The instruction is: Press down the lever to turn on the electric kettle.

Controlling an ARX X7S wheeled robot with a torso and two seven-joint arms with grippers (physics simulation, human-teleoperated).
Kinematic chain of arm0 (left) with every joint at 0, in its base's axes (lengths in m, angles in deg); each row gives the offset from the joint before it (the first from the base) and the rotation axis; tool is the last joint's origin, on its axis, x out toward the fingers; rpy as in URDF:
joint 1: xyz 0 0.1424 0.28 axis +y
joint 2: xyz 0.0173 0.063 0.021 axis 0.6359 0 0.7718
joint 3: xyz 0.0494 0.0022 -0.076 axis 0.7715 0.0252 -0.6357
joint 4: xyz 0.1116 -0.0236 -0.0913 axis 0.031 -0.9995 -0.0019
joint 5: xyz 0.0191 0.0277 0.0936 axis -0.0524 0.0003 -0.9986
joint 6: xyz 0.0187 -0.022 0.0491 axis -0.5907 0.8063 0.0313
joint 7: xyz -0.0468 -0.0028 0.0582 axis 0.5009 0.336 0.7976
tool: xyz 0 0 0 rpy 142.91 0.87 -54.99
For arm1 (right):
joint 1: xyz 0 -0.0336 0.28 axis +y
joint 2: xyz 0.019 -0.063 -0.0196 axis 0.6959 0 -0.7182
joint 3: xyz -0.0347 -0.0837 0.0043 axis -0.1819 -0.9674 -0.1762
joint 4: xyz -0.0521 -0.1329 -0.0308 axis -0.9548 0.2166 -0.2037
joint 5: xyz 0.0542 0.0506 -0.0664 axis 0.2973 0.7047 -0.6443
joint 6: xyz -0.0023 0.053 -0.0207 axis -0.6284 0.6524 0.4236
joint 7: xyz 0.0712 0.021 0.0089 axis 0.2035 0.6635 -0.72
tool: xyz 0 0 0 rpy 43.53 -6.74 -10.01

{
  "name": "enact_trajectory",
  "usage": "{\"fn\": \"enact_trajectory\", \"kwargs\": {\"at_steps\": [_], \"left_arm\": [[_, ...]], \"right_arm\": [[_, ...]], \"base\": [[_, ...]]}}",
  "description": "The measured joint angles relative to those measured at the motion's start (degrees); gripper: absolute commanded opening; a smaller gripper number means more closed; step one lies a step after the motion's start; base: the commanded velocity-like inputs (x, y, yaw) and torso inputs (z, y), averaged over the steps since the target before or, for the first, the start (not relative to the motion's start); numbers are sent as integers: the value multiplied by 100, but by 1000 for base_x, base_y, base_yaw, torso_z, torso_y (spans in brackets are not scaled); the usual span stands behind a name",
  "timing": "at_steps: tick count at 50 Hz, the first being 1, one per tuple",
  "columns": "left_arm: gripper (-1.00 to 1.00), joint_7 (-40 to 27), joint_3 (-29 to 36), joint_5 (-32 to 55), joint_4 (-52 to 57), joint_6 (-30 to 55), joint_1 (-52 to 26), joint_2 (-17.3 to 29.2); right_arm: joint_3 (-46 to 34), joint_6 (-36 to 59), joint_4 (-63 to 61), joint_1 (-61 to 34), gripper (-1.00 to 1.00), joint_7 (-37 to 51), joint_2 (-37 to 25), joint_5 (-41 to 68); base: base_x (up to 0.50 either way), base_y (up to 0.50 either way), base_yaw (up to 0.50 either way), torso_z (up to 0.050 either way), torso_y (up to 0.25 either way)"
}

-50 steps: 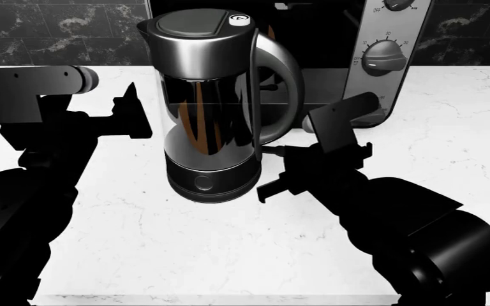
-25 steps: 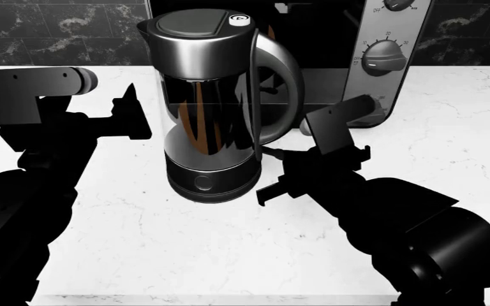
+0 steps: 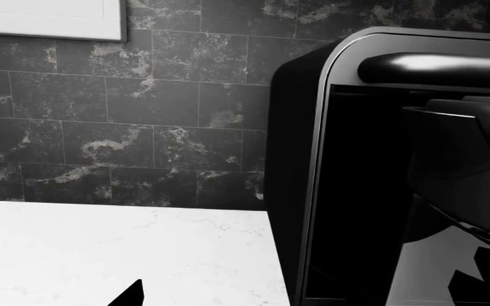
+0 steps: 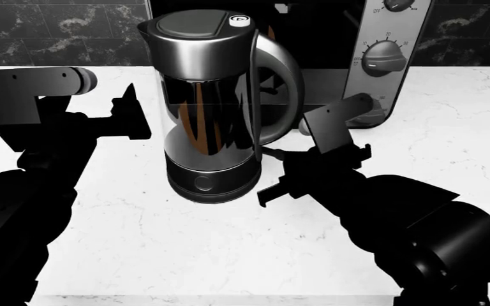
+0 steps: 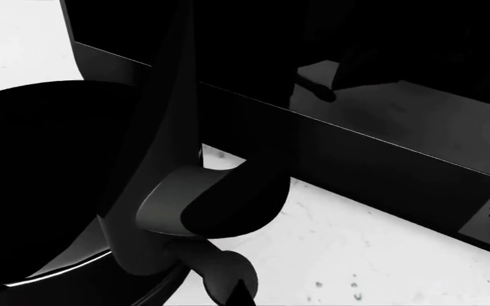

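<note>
The electric kettle (image 4: 214, 95), chrome steel and dark glass with a looped handle (image 4: 281, 83), stands on the white counter in front of the oven. The lever (image 4: 270, 150) is a small black stub at the foot of the handle. In the right wrist view its rounded knob (image 5: 217, 273) lies below the handle's foot (image 5: 185, 197). My right gripper (image 4: 282, 159) is shut, and its tip (image 5: 243, 294) is right beside the knob; I cannot tell if they touch. My left gripper (image 4: 130, 116) is open and empty, left of the kettle. One fingertip (image 3: 131, 294) shows in the left wrist view.
A boxy black and silver oven (image 4: 390, 57) with round dials stands right behind the kettle, against a dark marble-tile wall (image 3: 143, 127). It also shows in the left wrist view (image 3: 313, 159) and the right wrist view (image 5: 381, 159). The white counter (image 4: 228, 242) runs to my front edge.
My right arm has crept slightly left, toward the foot of the kettle's handle. The left arm and the kettle have not moved.
</note>
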Motion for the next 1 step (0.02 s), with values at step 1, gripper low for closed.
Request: {"fn": "enact_trajectory", "kwargs": {"at_steps": [1], "left_arm": [[100,-2,-1,4,2,1,1,1]], "right_arm": [[-1,2,0,-2,-100,6,-3,8]], "base": [[0,0,0,0,0]]}}
